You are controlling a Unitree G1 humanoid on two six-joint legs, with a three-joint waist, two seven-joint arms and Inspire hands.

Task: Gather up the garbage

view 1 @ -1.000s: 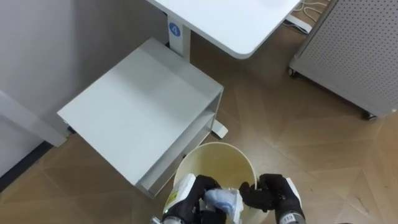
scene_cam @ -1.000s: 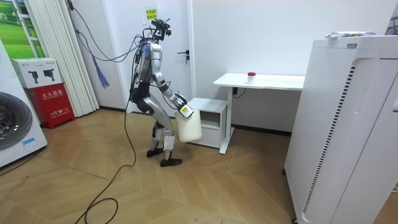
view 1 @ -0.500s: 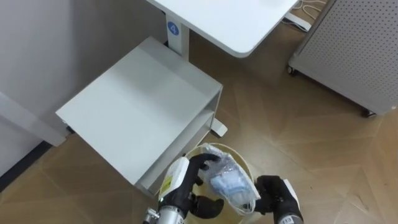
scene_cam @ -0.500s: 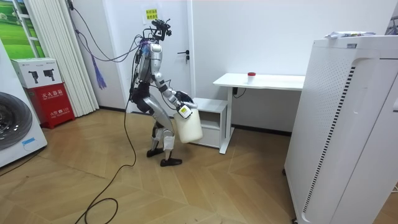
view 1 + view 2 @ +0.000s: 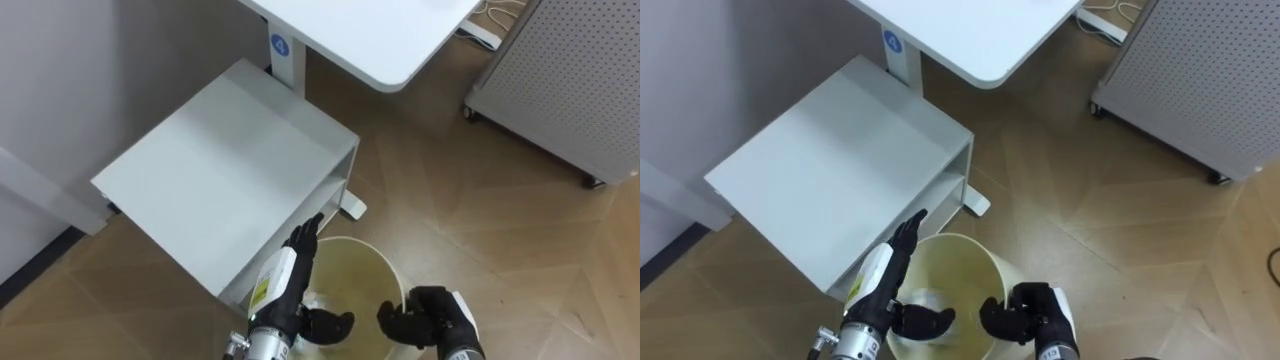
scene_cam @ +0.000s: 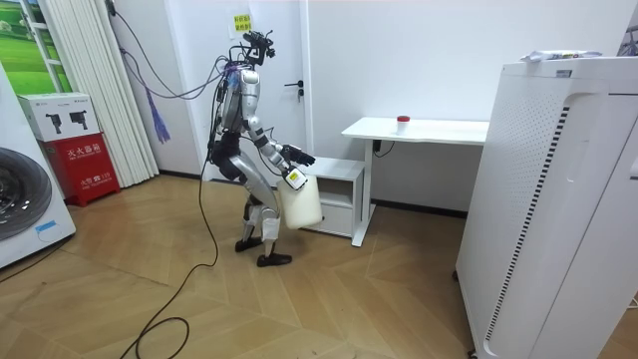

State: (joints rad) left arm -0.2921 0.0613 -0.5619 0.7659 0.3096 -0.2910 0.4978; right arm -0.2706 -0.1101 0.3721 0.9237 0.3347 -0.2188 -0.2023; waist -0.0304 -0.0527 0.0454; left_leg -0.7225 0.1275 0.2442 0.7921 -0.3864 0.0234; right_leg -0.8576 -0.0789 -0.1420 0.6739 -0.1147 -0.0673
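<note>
Left hand, mine, fingers straight and empty above the cream waste bin, the garbage lying inside by its left wall; right hand clenched on the right rim, to hold the bin up.

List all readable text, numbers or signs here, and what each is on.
"4": blue round sticker on the desk leg.
Yellow label on the left hand: too small to read.
Characters on the red box, room view: too small.
Yellow sign on the door: too small.
</note>
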